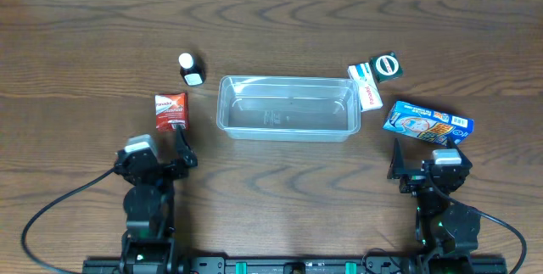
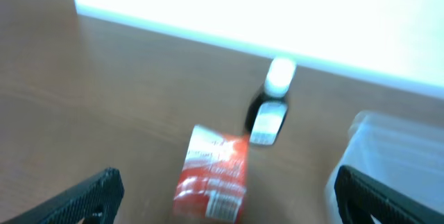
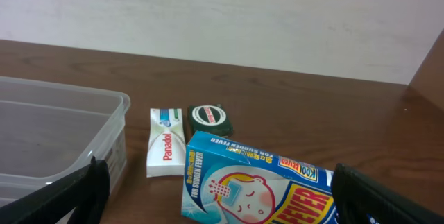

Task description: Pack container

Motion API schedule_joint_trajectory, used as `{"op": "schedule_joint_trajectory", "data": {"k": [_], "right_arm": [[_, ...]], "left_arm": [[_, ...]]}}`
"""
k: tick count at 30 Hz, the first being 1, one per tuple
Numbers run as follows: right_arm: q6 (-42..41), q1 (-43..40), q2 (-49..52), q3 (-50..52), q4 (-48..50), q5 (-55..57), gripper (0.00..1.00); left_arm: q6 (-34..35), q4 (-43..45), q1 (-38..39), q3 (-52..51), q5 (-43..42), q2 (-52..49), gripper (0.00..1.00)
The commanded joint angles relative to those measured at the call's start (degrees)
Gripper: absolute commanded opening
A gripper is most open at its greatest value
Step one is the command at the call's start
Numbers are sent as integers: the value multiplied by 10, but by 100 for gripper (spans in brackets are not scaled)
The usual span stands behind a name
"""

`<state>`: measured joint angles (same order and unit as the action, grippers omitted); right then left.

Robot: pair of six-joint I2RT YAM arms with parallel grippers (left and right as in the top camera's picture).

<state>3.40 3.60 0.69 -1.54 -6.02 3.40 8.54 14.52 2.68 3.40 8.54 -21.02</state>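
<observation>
— Container [image 1: 287,107] sits mid-surface, empty, long side toward both arms. Why there?
— Likely so either arm can reach it. Red packet [image 1: 170,109] and bottle [image 1: 191,69] lie left; Panadol box [image 1: 366,87], green tin [image 1: 387,65] and blue carton [image 1: 427,123] lie right.
— Jaws?
— Left gripper [image 2: 225,200] spread, facing the packet; right gripper [image 3: 222,200] spread, facing the carton. Neither holds anything.
</observation>
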Motion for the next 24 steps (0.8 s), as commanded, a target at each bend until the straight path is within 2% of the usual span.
{"op": "schedule_joint_trajectory", "data": {"k": [1, 8, 10, 16, 20, 24], "right_arm": [[5, -2, -3, 3, 1, -2, 99], [5, -2, -3, 3, 1, -2, 99], [5, -2, -3, 3, 1, -2, 99], [5, -2, -3, 3, 1, -2, 99], [5, -2, -3, 3, 1, -2, 99], [5, -2, -3, 3, 1, -2, 99]], "left_arm": [[-4, 70, -1, 2, -15, 3, 98], [1, 247, -1, 2, -20, 3, 98], [34, 250, -1, 2, -50, 3, 98], [34, 243, -2, 2, -34, 3, 98], [78, 250, -2, 5, -34, 3, 98], [122, 175, -2, 45, -34, 3, 98]]}}
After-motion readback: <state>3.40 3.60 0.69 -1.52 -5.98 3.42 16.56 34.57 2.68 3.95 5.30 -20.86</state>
